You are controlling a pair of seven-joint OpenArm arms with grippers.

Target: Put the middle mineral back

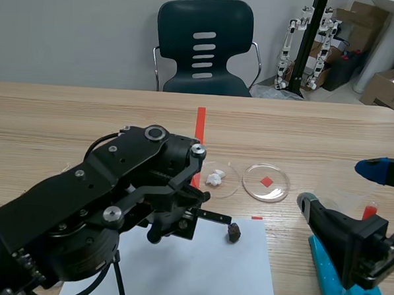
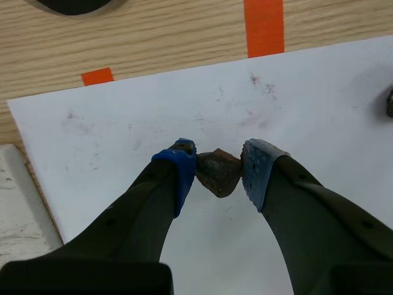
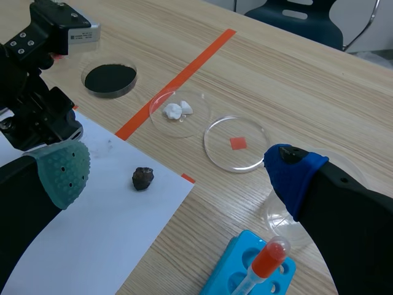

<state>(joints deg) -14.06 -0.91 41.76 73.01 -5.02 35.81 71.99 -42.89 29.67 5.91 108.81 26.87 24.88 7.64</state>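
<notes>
Pinching one brown mineral (image 2: 218,174) between left gripper (image 2: 219,167) pads, over white paper (image 2: 307,110); one dark mineral (image 1: 233,234) apart; right gripper (image 3: 177,172) spread wide.

My left arm (image 1: 101,202) is black and blocky, with round silver screws (image 1: 110,214) at the joints and a thin black cable (image 1: 119,279) below it. A small white label (image 3: 83,34) is on its wrist. My left gripper (image 2: 218,171) has one blue pad and one dotted grey-blue pad. My right gripper (image 3: 177,165) has one grey-green pad (image 3: 64,169) and one blue pad (image 3: 293,173).
</notes>
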